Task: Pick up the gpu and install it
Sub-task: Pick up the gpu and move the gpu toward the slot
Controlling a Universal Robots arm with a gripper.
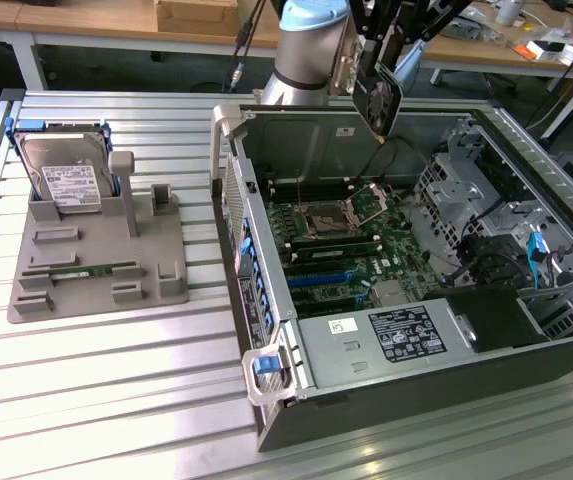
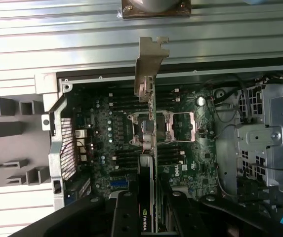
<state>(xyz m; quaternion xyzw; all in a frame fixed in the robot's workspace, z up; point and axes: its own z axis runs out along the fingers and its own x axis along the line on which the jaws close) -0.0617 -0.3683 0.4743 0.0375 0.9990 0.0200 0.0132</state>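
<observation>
Resting well to the side of your gripper (image 2: 150, 197), a white-labelled hard drive (image 1: 64, 175) and green memory stick (image 1: 81, 270) sit on the grey holder (image 1: 86, 303). The gripper grasps the gpu (image 1: 381, 100) above the open case (image 1: 366, 395), with the motherboard (image 1: 351, 255) and its CPU socket (image 1: 328, 217) beneath. NVIDIA shows on the card's edge.

I'm seeing a ribbed metal table (image 1: 116, 390) up front. Wooden desks (image 1: 86, 20) behind, cardboard box (image 1: 196, 14) on one.
</observation>
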